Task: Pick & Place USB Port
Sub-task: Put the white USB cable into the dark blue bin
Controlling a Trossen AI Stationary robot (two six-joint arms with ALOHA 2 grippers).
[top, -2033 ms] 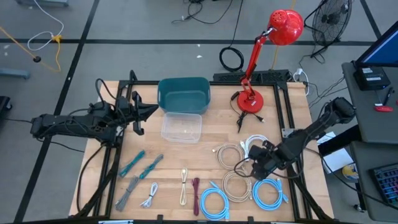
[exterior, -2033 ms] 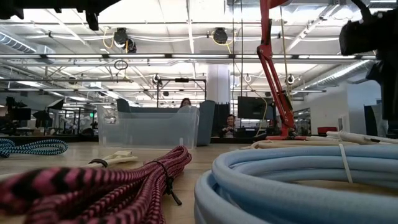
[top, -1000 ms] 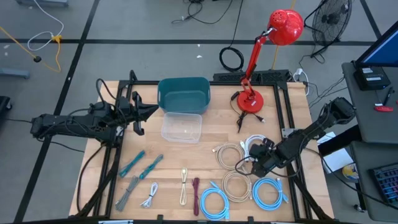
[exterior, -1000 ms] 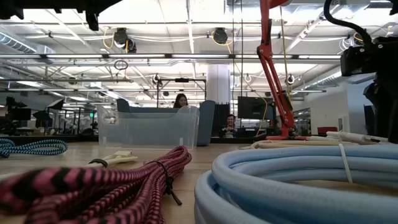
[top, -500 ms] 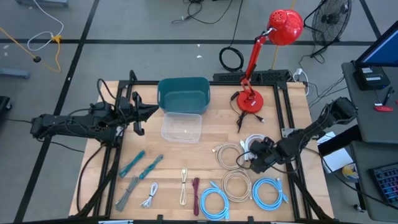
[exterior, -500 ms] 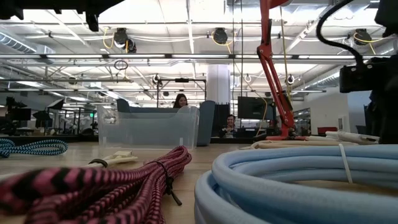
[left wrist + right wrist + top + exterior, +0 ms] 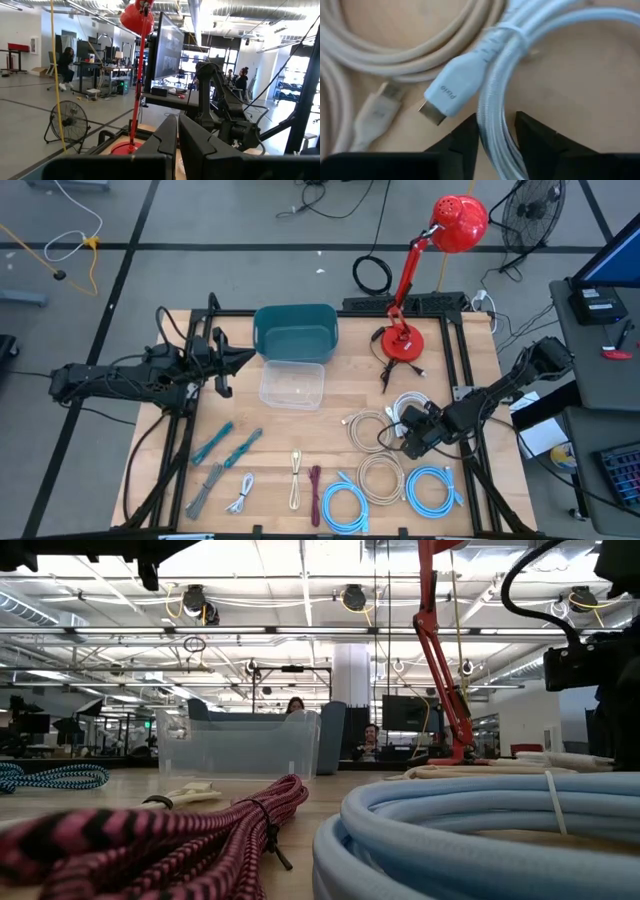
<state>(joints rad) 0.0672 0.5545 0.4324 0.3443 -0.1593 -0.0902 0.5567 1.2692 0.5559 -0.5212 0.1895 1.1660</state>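
Right gripper [image 7: 496,131] low at the high view's right centre, fingers closing around the white cable's bundle among coils on the table [image 7: 340,395]. Left gripper [image 7: 232,360] upper left, pressed together.

Look to the far right corner of the worktop: the red desk lamp [image 7: 414,272] stands on its round base there, its arm leaning out over the floor. Beyond that edge you have a black cable coil [image 7: 373,276] on the floor, a fan [image 7: 530,215] to the right of it, and a yellow cord [image 7: 92,246] far off to the left. Along the near edge lie a pink braided bundle [image 7: 180,840] and a light-blue coil [image 7: 480,830]; two teal braided cables [image 7: 213,442] lie nearer the left edge. People [image 7: 296,705] show in the room behind.
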